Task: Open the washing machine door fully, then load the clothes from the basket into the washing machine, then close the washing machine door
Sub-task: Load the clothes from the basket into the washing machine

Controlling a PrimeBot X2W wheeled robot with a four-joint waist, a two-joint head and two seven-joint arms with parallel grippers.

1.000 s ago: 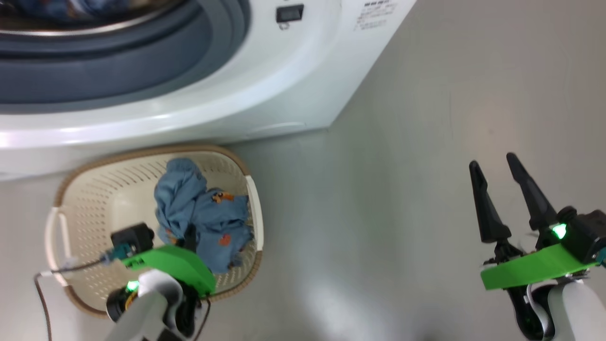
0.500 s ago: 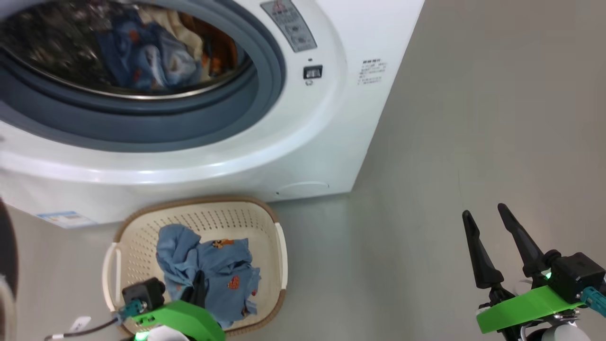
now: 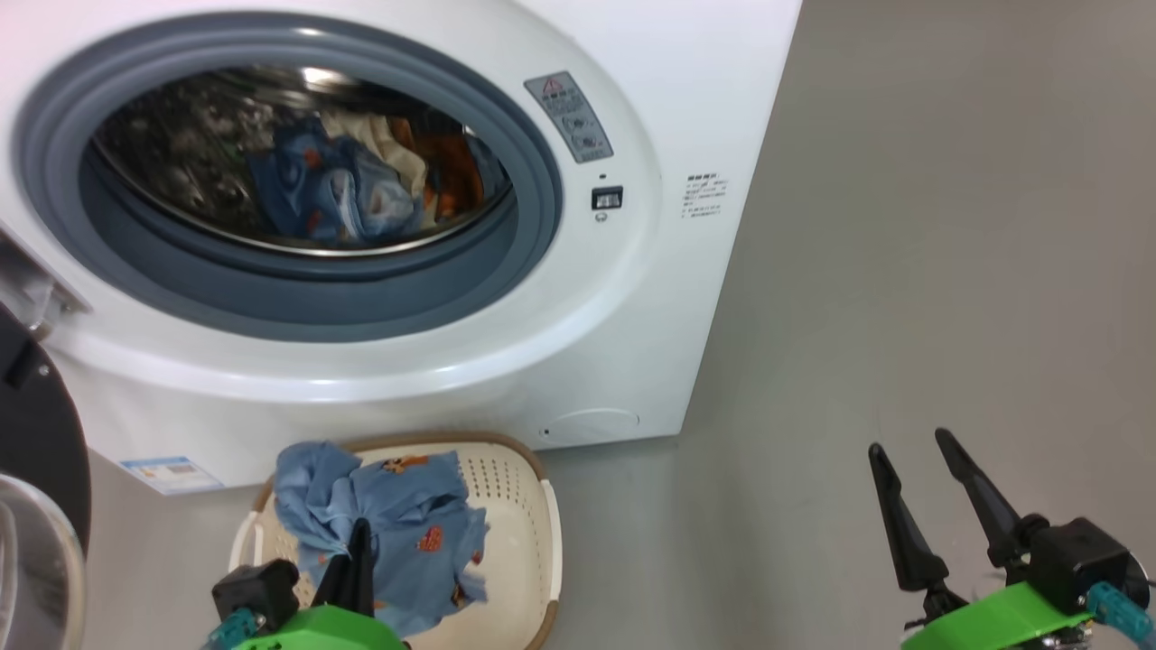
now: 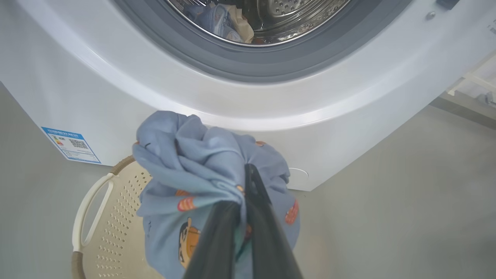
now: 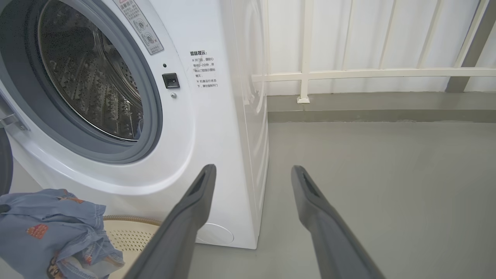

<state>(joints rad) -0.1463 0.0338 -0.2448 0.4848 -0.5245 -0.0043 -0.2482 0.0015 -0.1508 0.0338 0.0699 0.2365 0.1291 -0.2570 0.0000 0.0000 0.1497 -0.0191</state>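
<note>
Just above the basket, before the open washer: a thin pinch on a drooping garment.
Your left gripper has its jaws closed tight on one small bunch of blue cloth, and the rest hangs loose over the basket. Several other garments lie in the drum. With so little cloth in the pinch, a quick swing could let it slide out onto the floor. The trailing folds could catch the basket's rim and drag it, or drape over the gasket and get trapped when the door shuts. That door stands close on your left, so a wide arc could knock it. Your right gripper is spread wide and holds nothing, well off to the side.
</note>
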